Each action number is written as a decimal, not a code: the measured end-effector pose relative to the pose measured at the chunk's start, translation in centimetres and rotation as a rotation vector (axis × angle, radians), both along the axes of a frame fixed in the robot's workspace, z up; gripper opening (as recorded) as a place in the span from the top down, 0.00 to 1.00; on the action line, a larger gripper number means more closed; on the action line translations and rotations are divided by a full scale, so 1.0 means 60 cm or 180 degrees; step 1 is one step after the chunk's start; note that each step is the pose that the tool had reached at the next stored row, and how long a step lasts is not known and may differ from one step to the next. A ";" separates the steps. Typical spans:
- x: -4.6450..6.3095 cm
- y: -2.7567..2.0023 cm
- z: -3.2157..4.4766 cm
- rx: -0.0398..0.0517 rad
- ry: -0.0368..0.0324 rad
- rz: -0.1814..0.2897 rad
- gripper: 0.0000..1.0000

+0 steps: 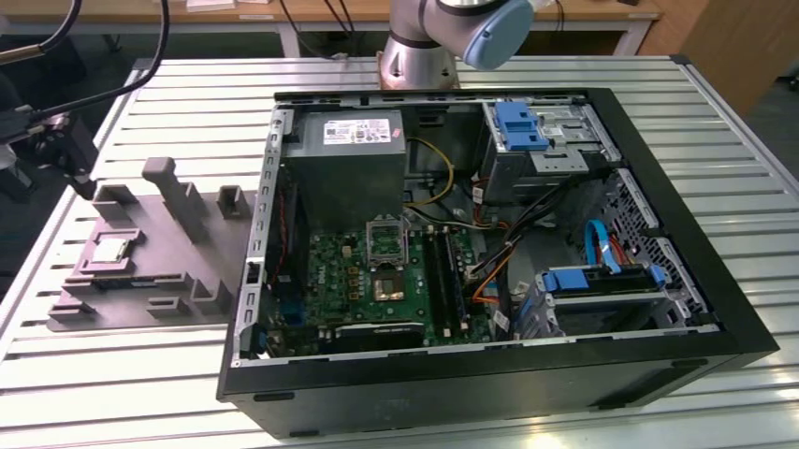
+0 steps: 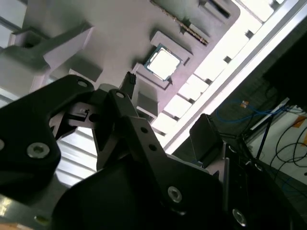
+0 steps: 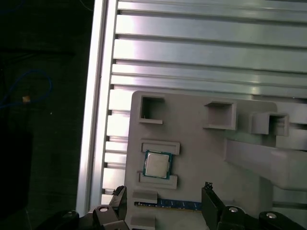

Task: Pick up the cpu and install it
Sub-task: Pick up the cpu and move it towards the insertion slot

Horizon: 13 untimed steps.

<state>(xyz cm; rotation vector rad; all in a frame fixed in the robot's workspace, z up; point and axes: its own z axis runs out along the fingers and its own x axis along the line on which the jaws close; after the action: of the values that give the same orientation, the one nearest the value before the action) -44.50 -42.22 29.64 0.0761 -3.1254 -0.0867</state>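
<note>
**CPU in fixture pocket, open gripper above it**

The cpu [image 3: 157,164] lies flat in a shallow pocket of the grey fixture tray [image 3: 201,143], silvery lid up with a thin green rim showing. In the exterior view the tray sits on the slotted aluminium table [image 1: 150,374], on that view's left of the open PC case [image 1: 500,374] and well apart from the motherboard [image 1: 362,281] and its CPU socket [image 1: 387,282]. Nothing is installed yet and the socket looks empty.

The gripper [image 3: 164,194] hangs over the tray near the chip. Its two dark fingers are spread apart, holding nothing and not touching the chip.

Handling, as a judgement:
- **Weight and stiffness:** the chip looks very light, thin and stiff, so little squeeze is needed.
- **Surface:** the metal lid looks smooth and is likely slippery.
- **Fragility:** the underside contacts are probably delicate, and so is the socket it goes into.
- **Where to grip:** two raised lips [image 3: 160,147] of the pocket flank the chip on opposite sides, and the other two edges look free. Those free green edges are the place to pinch, low on the rim, with the chip kept level. A tilted or off-centre grip risks it popping out or sliding.

A narrow green-and-blue strip [image 3: 168,204], possibly a memory module, lies in a slot just beside the chip's pocket and close to the fingers.
</note>
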 end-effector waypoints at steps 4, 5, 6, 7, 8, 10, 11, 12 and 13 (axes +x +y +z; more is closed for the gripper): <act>0.000 0.0000 -0.011 0.0000 0.0000 -0.0101 0.28; 0.000 0.0000 -0.014 0.0000 0.0000 -0.0101 0.28; 0.000 -0.0001 -0.017 0.0000 0.0000 -0.0102 0.28; 0.000 -0.0001 -0.020 0.0000 0.0000 -0.0102 0.28; 0.000 -0.0001 -0.023 0.0000 0.0000 -0.0101 0.28; 0.000 -0.0001 -0.029 0.0000 0.0000 -0.0102 0.28; 0.000 -0.0001 -0.032 0.0000 0.0001 -0.0102 0.28; 0.000 -0.0001 -0.034 0.0000 0.0000 -0.0101 0.28; 0.000 -0.0001 -0.036 0.0000 0.0000 -0.0102 0.28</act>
<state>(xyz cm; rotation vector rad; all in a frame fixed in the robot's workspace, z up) -44.48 -42.22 27.49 0.0263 -3.1271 -0.0873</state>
